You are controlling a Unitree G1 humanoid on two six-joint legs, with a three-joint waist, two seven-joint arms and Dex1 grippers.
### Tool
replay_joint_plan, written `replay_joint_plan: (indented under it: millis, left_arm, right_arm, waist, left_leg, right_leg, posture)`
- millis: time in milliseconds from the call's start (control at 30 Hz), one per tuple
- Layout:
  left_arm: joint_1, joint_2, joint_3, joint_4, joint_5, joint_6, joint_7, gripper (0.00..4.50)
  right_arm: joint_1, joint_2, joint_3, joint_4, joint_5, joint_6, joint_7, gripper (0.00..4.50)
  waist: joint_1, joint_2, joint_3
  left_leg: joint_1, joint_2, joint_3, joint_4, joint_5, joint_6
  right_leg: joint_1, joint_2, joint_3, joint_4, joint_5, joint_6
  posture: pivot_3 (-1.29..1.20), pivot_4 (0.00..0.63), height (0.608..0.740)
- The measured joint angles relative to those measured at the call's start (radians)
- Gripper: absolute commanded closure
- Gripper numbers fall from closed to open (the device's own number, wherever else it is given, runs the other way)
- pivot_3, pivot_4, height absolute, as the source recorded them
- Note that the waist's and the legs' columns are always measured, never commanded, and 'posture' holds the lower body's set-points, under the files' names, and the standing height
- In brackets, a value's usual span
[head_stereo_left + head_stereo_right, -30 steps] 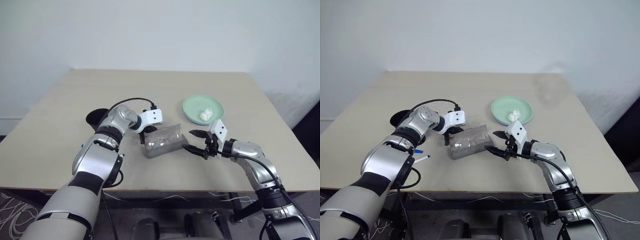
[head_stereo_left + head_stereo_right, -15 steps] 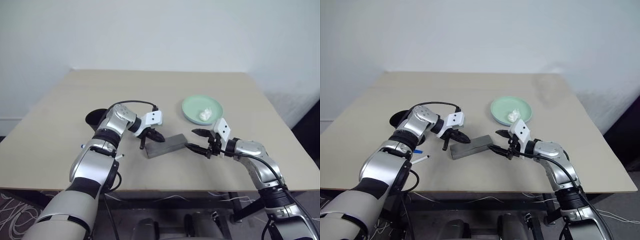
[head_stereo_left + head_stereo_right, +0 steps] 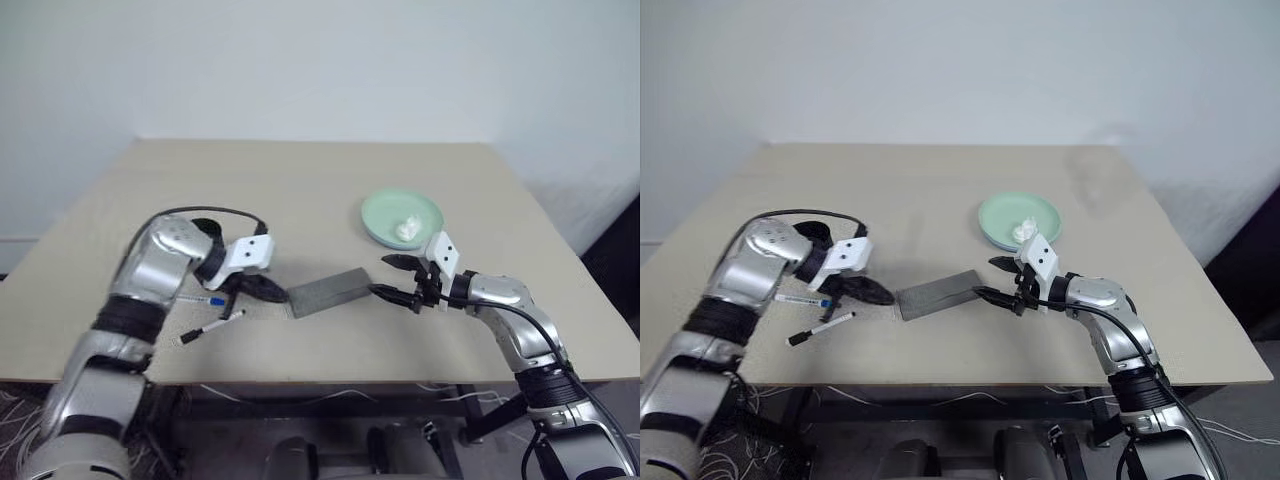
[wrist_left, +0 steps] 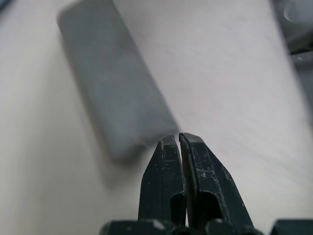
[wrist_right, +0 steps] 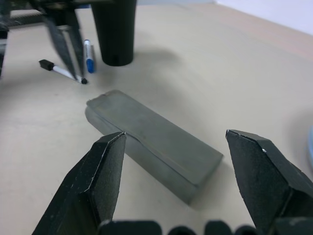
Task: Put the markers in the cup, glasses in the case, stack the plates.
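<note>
Lying shut on the worktop (image 3: 300, 190), the case (image 3: 328, 291) is being flanked by both grippers; the left gripper (image 3: 268, 289), jaws pressed together and empty, is being held just beside its near end; the right gripper (image 3: 392, 278), jaws spread wide, is being held at its far end, gripping nothing; the markers (image 3: 208, 318) are lying beside the cup (image 5: 115, 29); the green plate (image 3: 402, 217) is being occupied by a white wad (image 3: 407, 229).

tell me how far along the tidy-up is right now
Looks done: the grey case lies shut on the table; whether the glasses are inside can't be seen. In hand: nothing. The left gripper is shut and empty beside the case, and the right gripper is open at its other end. Left: both markers lie beside the black cup; the green plate, holding a tissue wad, already sits on a blue one.
</note>
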Motion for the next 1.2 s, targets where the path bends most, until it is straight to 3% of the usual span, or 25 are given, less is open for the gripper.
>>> replay_joint_plan:
  millis: [267,700,833,1100,1200]
  left_arm:
    - [0.197,0.133,0.063,-0.282,-0.105,0.128,0.036,4.47]
    - [0.442,0.188,0.256,-0.327,-0.165,0.253,0.217,4.47]
    - [0.501,0.199,0.301,-0.295,-0.173,0.265,0.243,3.29]
    - [0.449,0.207,0.294,-0.172,-0.167,0.242,0.233,0.58]
    - [0.425,0.220,0.266,-0.122,-0.151,0.220,0.209,0.58]
  right_arm:
    - [-0.021,0.010,0.014,0.039,0.000,-0.015,0.020,0.94]
    - [-0.057,0.010,0.016,0.094,-0.001,-0.034,0.052,0.94]
    - [-0.066,0.009,0.016,0.099,-0.001,-0.035,0.062,0.94]
    - [-0.094,0.009,0.022,0.125,-0.002,-0.035,0.079,0.94]
    - [-0.096,0.009,0.021,0.132,-0.004,-0.036,0.081,0.94]
  waist:
    - [-0.002,0.000,0.000]
    - [-0.002,0.001,0.000]
    - [-0.001,0.001,0.000]
    - [-0.001,0.001,0.000]
    - [-0.002,0.001,0.000]
  left_leg:
    - [0.001,0.001,0.001,0.001,-0.002,-0.003]
    - [0.001,0.001,0.002,-0.001,-0.002,-0.004]
    - [0.001,0.002,0.002,-0.002,-0.002,-0.004]
    - [0.001,0.003,0.002,-0.002,-0.002,-0.004]
    - [0.001,0.003,0.003,-0.003,-0.002,-0.004]
  right_leg:
    - [0.000,0.000,0.000,0.000,0.000,0.000]
    - [-0.001,0.000,-0.001,0.000,0.000,0.000]
    - [-0.002,-0.001,-0.002,0.000,0.000,0.000]
    - [-0.002,-0.001,-0.004,0.000,0.000,0.000]
    - [-0.003,-0.001,-0.004,0.000,0.000,0.000]
  posture:
    - [0.00,0.000,0.740]
    - [0.00,0.000,0.740]
    - [0.00,0.000,0.740]
    - [0.00,0.000,0.740]
    - [0.00,0.000,0.740]
